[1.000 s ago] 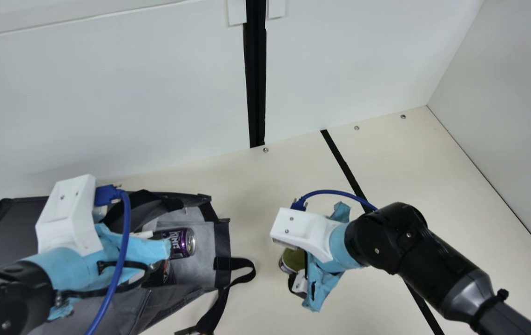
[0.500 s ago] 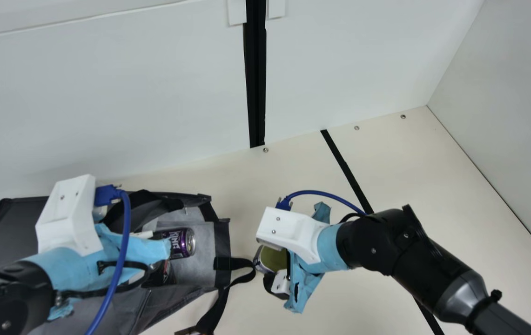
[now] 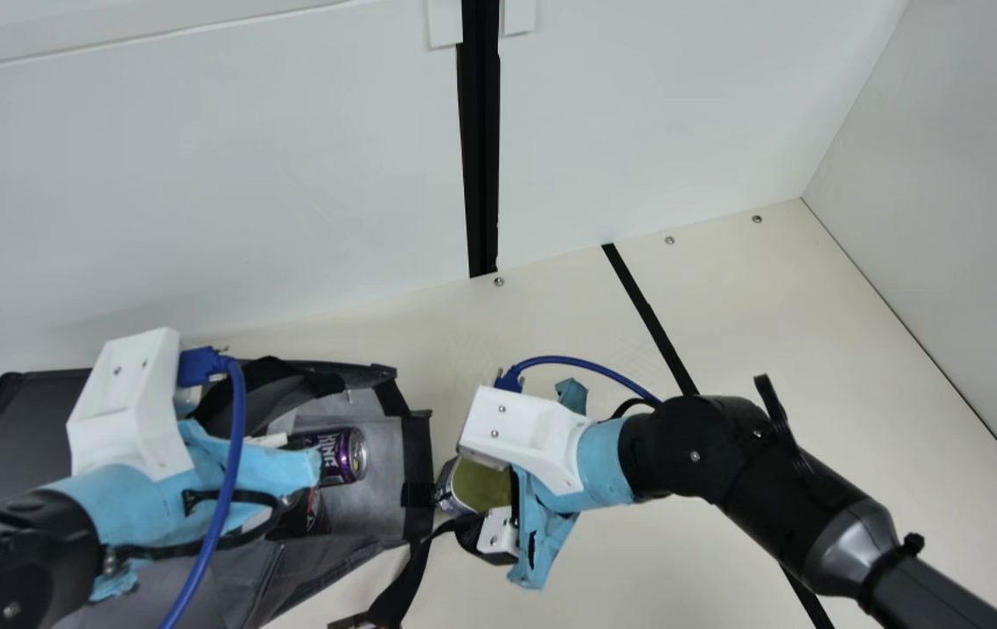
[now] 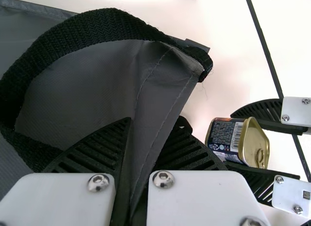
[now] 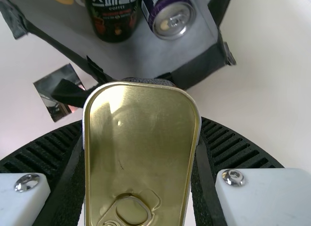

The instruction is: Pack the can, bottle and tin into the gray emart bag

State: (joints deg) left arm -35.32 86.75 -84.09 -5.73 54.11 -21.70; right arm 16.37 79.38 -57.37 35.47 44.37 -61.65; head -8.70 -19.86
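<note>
My left gripper (image 3: 129, 404) is over the gray bag (image 3: 367, 511), which lies on its side, mouth facing right. In the left wrist view my left gripper (image 4: 154, 126) is shut on a fold of the bag (image 4: 92, 82). My right gripper (image 3: 485, 511) holds the tin (image 3: 482, 486) just outside the mouth; in the right wrist view the gripper (image 5: 141, 133) is shut on the tin (image 5: 141, 158), its gold pull-ring lid towards the camera. Inside the bag lie the purple can (image 5: 170, 17) and the dark bottle (image 5: 112, 14), side by side.
A black strap handle (image 3: 402, 585) trails from the bag's mouth onto the table (image 3: 638, 568), near the right gripper. Another handle (image 4: 104, 26) loops over the bag by the left fingers. White walls (image 3: 201, 192) stand behind and at the right.
My right gripper has moved left with the tin, from out on the table to right beside the bag's mouth. The left arm, bag, can and bottle have kept still.
</note>
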